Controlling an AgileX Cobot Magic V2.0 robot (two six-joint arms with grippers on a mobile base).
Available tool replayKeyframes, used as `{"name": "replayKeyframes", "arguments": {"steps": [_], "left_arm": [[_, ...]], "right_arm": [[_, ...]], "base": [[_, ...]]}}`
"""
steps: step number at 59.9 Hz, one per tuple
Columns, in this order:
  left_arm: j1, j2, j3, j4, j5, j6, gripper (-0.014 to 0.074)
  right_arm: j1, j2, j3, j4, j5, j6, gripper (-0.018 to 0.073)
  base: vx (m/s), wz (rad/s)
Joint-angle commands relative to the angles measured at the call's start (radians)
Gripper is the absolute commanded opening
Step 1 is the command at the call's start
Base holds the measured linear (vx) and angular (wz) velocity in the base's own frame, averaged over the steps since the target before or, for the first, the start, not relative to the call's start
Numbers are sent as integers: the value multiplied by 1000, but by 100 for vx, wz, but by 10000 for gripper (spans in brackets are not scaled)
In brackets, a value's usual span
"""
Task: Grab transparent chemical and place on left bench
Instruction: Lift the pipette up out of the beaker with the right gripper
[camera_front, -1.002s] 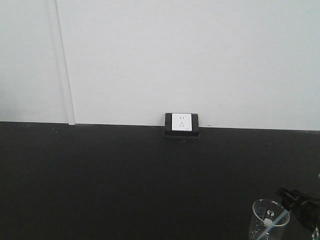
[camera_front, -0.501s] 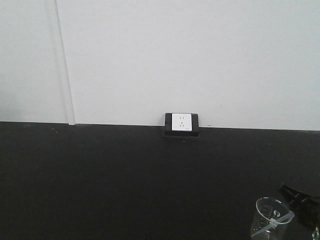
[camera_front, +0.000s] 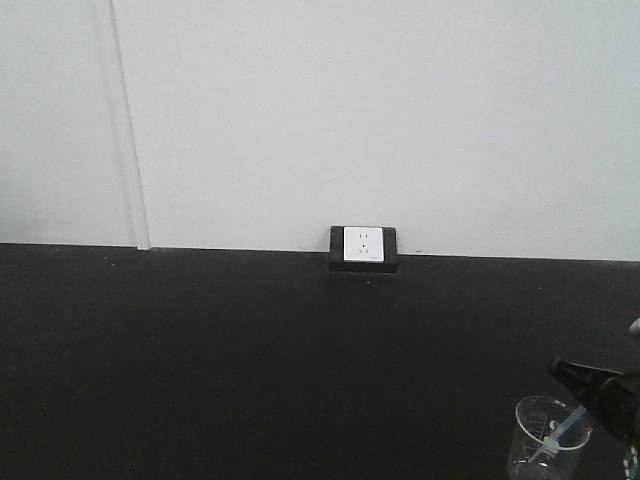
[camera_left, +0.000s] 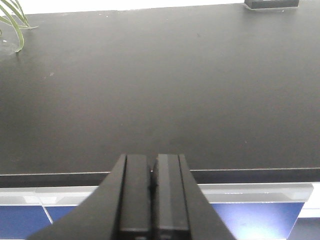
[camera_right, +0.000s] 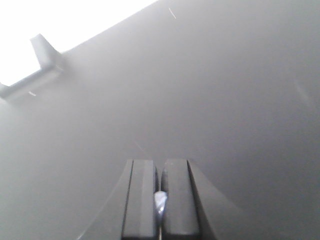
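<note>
The transparent chemical (camera_front: 548, 440) is a clear glass beaker with white marks and a plastic pipette leaning inside, cut off by the bottom right corner of the front view. My right gripper (camera_front: 585, 385) reaches in from the right at its rim. In the right wrist view the right gripper (camera_right: 160, 172) is shut on a thin sliver of the pipette (camera_right: 160, 202). My left gripper (camera_left: 152, 160) is shut with nothing between its fingers, hovering over the bench's front edge. The left side of the bench is in view.
A black benchtop (camera_front: 250, 350) runs along a white wall, with a white wall socket (camera_front: 363, 245) in a black frame at the back. Green plant leaves (camera_left: 12, 22) show at the bench's far left. Blue cabinet fronts (camera_left: 250, 220) lie below the front edge.
The beaker has shifted slightly to the right, the right gripper has risen a little, and the pipette has tilted inside the beaker. The bench and socket look the same.
</note>
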Motion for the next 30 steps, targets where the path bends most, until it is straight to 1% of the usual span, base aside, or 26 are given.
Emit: {"name": "replayKeyframes", "arguments": {"steps": [1, 11, 19, 24, 30], "left_arm": [[-2, -19, 16, -1, -78, -8, -3], [-2, -19, 16, -1, -78, -8, -3], [-2, -19, 16, -1, -78, -8, -3], [-2, -19, 16, -1, -78, -8, -3], [-2, -19, 16, -1, -78, -8, -3]], "right_arm": [[-2, -67, -29, -69, -93, -6, -6], [-2, -153, -29, -201, -79, -45, -4], [-2, -265, -29, -340, -21, -56, -4], [-2, -369, -29, -429, 64, -58, -4], [-2, -489, -28, -513, 212, -57, -4]], "base": [[0, 0], [0, 0], [0, 0], [0, 0], [0, 0]]}}
